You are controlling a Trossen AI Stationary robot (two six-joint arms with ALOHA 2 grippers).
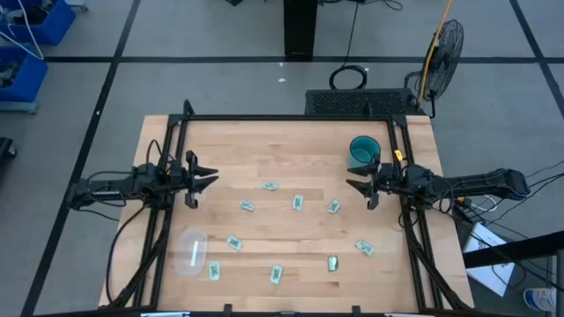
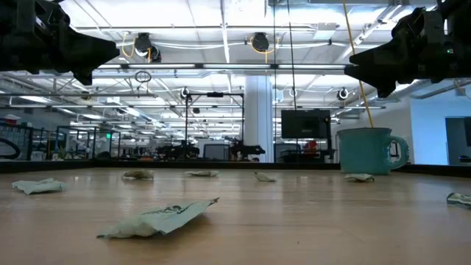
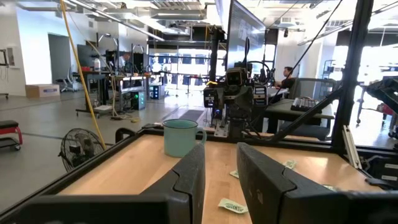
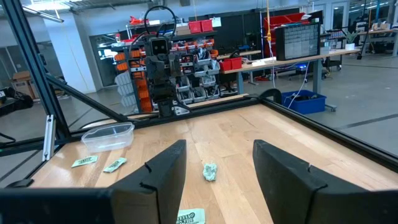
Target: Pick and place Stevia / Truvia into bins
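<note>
Several small pale green and white sachets lie flat and scattered on the wooden table, among them one [image 1: 270, 187], one [image 1: 298, 202] and one [image 1: 332, 262]; the nearest in the low view is crumpled [image 2: 158, 219]. The clear oval tub [image 1: 192, 251] stands near the table's left near corner, and also shows in the right wrist view [image 4: 109, 137]. My left gripper [image 1: 211, 180] hovers open over the table's left side. My right gripper [image 1: 354, 186] hovers open over the right side, facing it. Both hang well above the tabletop in the low view, the left gripper [image 2: 88, 55] and the right gripper [image 2: 364, 70].
A teal cup [image 1: 363, 150] stands near the far right corner, just beyond my right gripper, and shows in the low view [image 2: 368, 151]. A black frame [image 1: 291, 119] runs along the table's far edge and sides. A bare strip of wood lies between the two grippers.
</note>
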